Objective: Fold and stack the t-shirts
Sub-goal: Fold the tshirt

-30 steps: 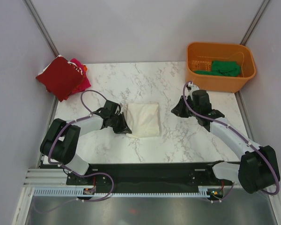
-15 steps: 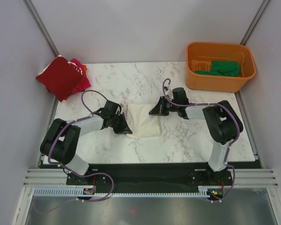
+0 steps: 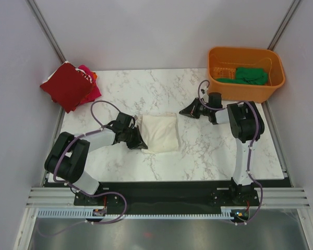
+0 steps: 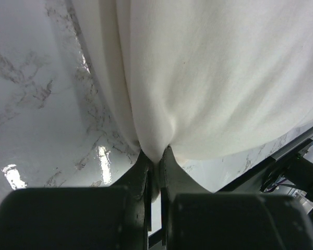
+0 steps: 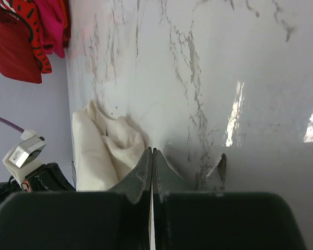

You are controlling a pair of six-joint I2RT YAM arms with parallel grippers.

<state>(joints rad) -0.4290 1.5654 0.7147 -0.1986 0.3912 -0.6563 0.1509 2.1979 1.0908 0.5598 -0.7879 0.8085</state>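
The cream-white t-shirt (image 3: 160,132) lies folded on the marble table (image 3: 146,91). My left gripper (image 3: 139,140) is shut on its left edge; in the left wrist view the cloth (image 4: 214,78) is pinched between the fingertips (image 4: 157,156). My right gripper (image 3: 185,111) is shut and empty, low over the table just right of the shirt's far right corner (image 5: 101,151), its tips (image 5: 152,152) apart from the cloth. The dark red t-shirt (image 3: 65,83) lies on the magenta-pink one (image 3: 89,86) at the back left. The green t-shirt (image 3: 250,75) lies in the tub.
The orange plastic tub (image 3: 245,52) stands at the back right, close behind my right arm. Grey walls close in both sides. The red and pink shirts also show in the right wrist view (image 5: 13,47).
My right gripper swung left to the cream shirt's right edge, then drew back right and away from it, shut. My left gripper has kept its hold and not moved.
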